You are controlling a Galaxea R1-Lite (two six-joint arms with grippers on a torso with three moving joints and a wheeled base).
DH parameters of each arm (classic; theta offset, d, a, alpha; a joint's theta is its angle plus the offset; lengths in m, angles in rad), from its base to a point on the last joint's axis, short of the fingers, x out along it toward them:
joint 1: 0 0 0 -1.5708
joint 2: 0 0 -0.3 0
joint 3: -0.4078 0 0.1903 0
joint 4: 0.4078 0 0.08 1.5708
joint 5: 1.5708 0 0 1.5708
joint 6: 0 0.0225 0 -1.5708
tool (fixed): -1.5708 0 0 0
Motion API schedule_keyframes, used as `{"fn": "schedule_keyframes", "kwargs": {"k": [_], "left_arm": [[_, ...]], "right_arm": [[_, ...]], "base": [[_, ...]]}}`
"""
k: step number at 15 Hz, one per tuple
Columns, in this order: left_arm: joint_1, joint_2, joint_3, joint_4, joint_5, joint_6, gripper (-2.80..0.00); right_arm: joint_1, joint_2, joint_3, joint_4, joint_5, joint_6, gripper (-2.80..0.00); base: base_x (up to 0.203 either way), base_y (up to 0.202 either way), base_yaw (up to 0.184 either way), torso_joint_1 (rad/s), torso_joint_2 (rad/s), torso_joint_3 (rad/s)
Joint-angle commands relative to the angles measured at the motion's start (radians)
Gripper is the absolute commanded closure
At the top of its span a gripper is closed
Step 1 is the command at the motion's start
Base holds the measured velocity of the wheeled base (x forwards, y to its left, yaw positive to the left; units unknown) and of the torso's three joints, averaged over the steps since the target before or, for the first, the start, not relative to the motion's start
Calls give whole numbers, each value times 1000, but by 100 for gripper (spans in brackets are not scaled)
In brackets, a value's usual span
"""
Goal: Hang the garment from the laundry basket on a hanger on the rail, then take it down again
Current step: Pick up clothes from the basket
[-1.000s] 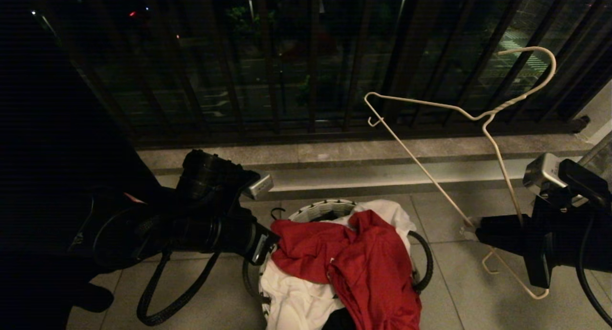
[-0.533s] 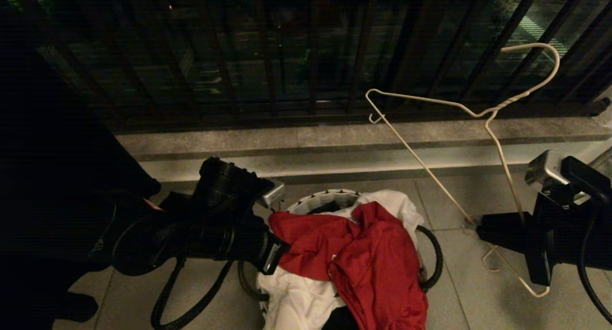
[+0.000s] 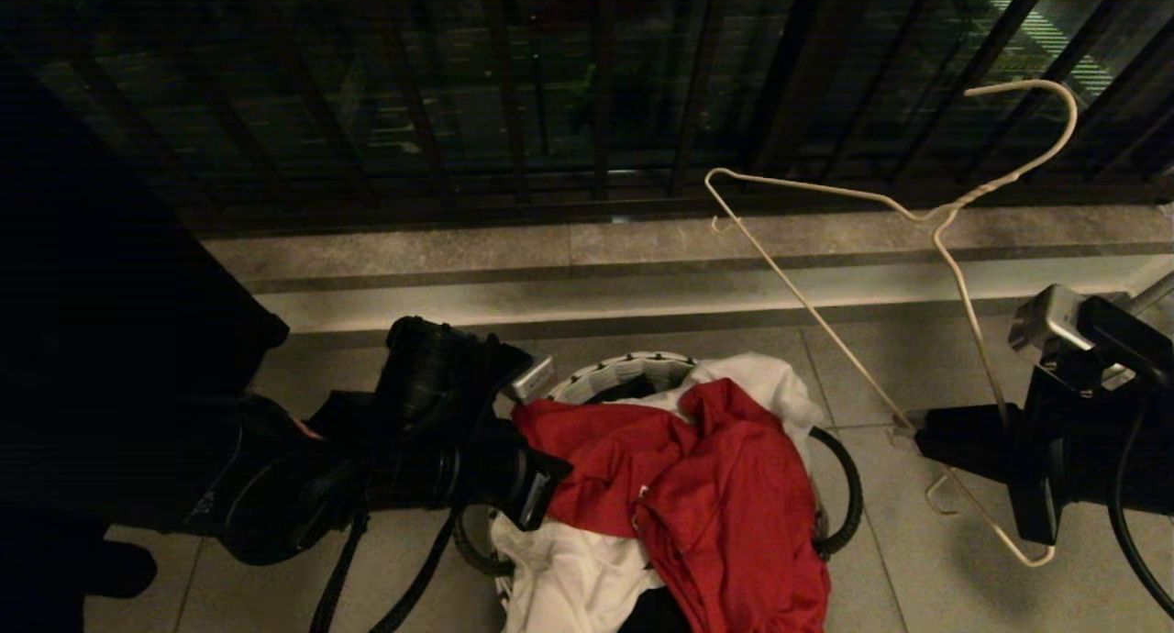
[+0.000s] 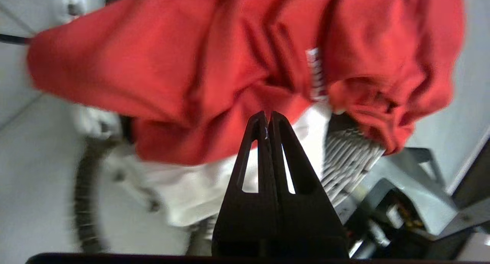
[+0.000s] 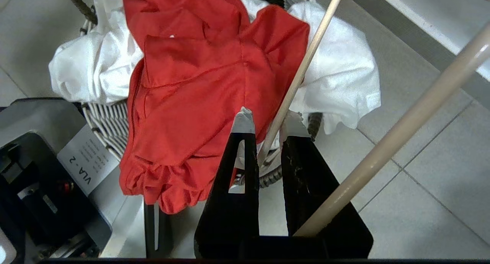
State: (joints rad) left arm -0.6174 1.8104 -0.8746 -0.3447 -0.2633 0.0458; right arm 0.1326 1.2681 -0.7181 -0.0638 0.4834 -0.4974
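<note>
Spilling over the near side of the laundry basket (image 3: 633, 374), the garment (image 3: 706, 495) lies crumpled on a white cloth (image 3: 569, 578) that also fills it. At the basket's left edge, the left gripper (image 4: 267, 120) is pinched closed, empty, at the red fabric. Right of the basket, the right gripper (image 5: 264, 132) clamps the hanger (image 3: 954, 275), held against the dark railing (image 3: 550, 92) beyond.

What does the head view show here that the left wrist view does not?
Only the head view shows the white wire hanger, held up by the right gripper, with the dark railing behind. The left wrist view shows the left gripper shut, its tips at the garment's fold. Both show the red garment heaped over white cloth in the laundry basket.
</note>
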Motion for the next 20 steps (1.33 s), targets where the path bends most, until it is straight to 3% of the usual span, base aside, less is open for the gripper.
{"fn": "schedule_keyframes", "kwargs": {"k": [1, 6, 10, 13, 20], "left_arm": [[-25, 17, 8, -9, 1, -20, 0], [-90, 76, -52, -8, 9, -64, 0], [-120, 132, -104, -10, 16, -63, 0], [-124, 201, -170, -10, 68, -63, 0], [-164, 166, -149, -9, 74, -71, 0]], "right_arm": [[-5, 4, -4, -1, 3, -3, 0], [-36, 7, -21, 0, 4, 0, 0], [-57, 5, -33, -1, 6, 0, 0], [-65, 1, -49, -1, 5, 40, 0], [-88, -1, -63, -1, 7, 45, 0]], "base": [[0, 0, 0, 0, 0, 0], [0, 0, 0, 0, 0, 0], [0, 0, 0, 0, 0, 0], [0, 0, 0, 0, 0, 0], [0, 0, 0, 0, 0, 0]]}}
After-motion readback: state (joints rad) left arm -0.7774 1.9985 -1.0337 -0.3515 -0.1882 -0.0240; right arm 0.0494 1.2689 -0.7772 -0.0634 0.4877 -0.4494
